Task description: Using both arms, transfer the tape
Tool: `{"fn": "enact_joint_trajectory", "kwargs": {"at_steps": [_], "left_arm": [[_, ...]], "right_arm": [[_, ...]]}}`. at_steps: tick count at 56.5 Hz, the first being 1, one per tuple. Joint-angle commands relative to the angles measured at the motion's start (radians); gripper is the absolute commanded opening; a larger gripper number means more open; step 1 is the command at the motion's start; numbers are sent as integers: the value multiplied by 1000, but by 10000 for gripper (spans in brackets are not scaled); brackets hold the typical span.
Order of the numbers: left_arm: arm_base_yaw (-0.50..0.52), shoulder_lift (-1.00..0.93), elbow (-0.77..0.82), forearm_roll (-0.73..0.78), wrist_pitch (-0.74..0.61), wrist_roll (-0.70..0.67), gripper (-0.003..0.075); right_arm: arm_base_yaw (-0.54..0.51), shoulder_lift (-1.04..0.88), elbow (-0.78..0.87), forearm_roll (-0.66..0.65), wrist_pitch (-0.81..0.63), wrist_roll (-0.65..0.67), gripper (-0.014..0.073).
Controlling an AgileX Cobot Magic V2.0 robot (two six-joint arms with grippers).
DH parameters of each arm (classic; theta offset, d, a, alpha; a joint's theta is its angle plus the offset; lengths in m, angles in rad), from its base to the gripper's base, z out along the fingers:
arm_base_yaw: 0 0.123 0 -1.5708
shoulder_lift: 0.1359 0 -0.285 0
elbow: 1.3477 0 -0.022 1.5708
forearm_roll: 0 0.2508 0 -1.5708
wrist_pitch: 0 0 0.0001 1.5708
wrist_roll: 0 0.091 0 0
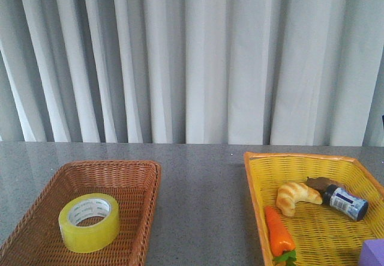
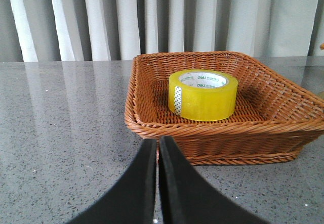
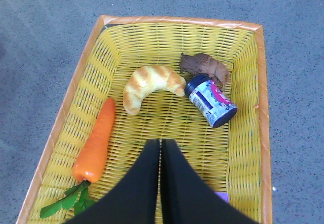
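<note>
Clearly nothing is done yet: the tape (image 1: pixel 89 223) lies untouched in the brown basket (image 1: pixel 139 171), both jaws pressed together, empty.

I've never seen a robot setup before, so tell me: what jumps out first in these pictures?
The bright yellow tape stands alone in a brown wicker basket on the left. On the right, a yellow basket holds an orange carrot, a croissant and a small bottle lying on its side. Both black grippers, left and right, show shut.
</note>
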Motion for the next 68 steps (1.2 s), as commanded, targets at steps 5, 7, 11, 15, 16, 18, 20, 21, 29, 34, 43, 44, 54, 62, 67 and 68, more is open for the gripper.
{"fn": "enact_joint_trajectory", "kwargs": {"at_steps": [5, 7, 11, 15, 16, 18, 20, 21, 29, 34, 43, 44, 54, 62, 67, 68], "left_arm": [[4, -16, -8, -8, -65, -11, -6], [4, -16, -8, -8, -65, -11, -6], [4, -16, -8, -8, -65, -11, -6], [4, -16, -8, -8, -65, -11, -6], [4, -16, -8, -8, -65, -11, -6], [4, -16, -8, -8, -65, -11, -6], [4, -16, -8, -8, -65, -11, -6], [4, -16, -8, -8, -65, -11, -6], [4, -16, -8, -8, -65, -11, -6], [4, -16, -8, -8, -65, -11, -6], [4, -16, -8, -8, -65, -11, -6], [4, -16, -8, -8, -65, -11, -6], [4, -16, -8, -8, -65, -11, -6], [4, -16, -8, -8, -65, -11, -6], [4, -16, -8, -8, -65, -11, -6], [4, -16, -8, -8, -65, -11, -6]], "right_arm": [[-5, -29, -25, 18, -48, -9, -7], [-5, -29, -25, 18, -48, -9, -7], [-5, -29, -25, 18, -48, -9, -7], [-5, -29, -25, 14, -48, -9, -7], [-5, -29, -25, 13, -48, -9, -7], [-3, -29, -25, 13, -48, -9, -7], [-2, -30, -25, 15, -48, -9, -7], [-2, -35, -25, 15, -48, -9, -7], [-2, -98, -1, -5, -83, -9, -7], [-2, -176, 86, -26, -212, -15, -7], [-2, -394, 349, -84, -473, -8, -7], [-2, -424, 387, -88, -505, -8, -7], [-2, -701, 683, -92, -640, 5, -7], [-2, -909, 912, -123, -643, 75, -7], [-2, -1012, 1033, -130, -653, 135, -7], [-2, -1034, 1060, -132, -657, 146, -7]]}}
